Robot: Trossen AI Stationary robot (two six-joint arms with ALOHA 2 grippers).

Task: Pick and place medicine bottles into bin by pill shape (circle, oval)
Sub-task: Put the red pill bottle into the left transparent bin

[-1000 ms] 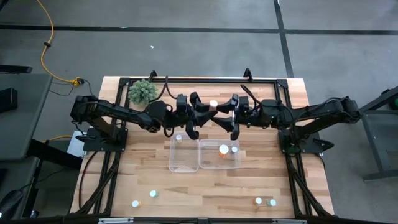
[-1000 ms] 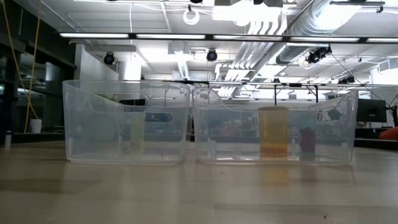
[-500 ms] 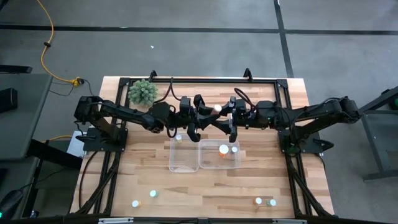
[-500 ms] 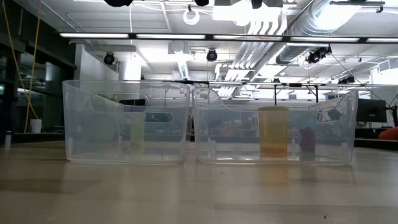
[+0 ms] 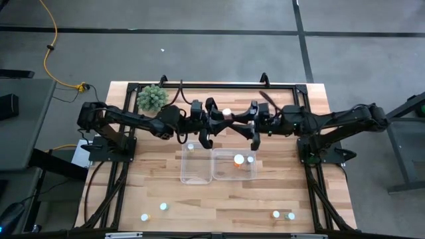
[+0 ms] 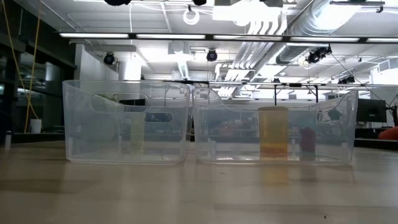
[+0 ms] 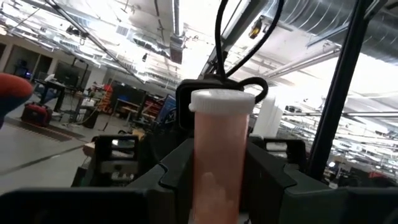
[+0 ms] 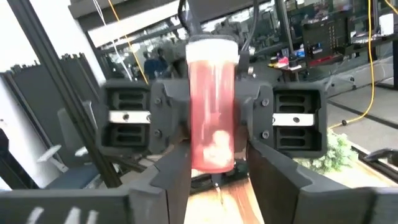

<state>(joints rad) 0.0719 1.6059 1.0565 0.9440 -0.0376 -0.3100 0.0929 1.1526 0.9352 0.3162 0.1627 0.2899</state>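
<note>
Medicine bottle (image 7: pixel 221 155), white cap, no readable label

Two bins (image 5: pixel 197 166) side by side; bottle (image 5: pixel 227 113) aloft behind them, between both hands

A robotics lab or workshop, probably: exposed ceiling ducts (image 6: pixel 298 22), strip lights (image 6: pixel 186 35), a taped concrete floor (image 5: pixel 199 30), cluttered workstations (image 8: pixel 323 37) beyond the wooden bench (image 5: pixel 219 199).

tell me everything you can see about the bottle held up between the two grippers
The bottle is a small upright cylinder with a see-through reddish-orange body, a round white cap and pale pills at the bottom. It hangs above the table's far side, behind the bins, where the left gripper and right gripper meet. Dark fingers flank both sides.
</note>
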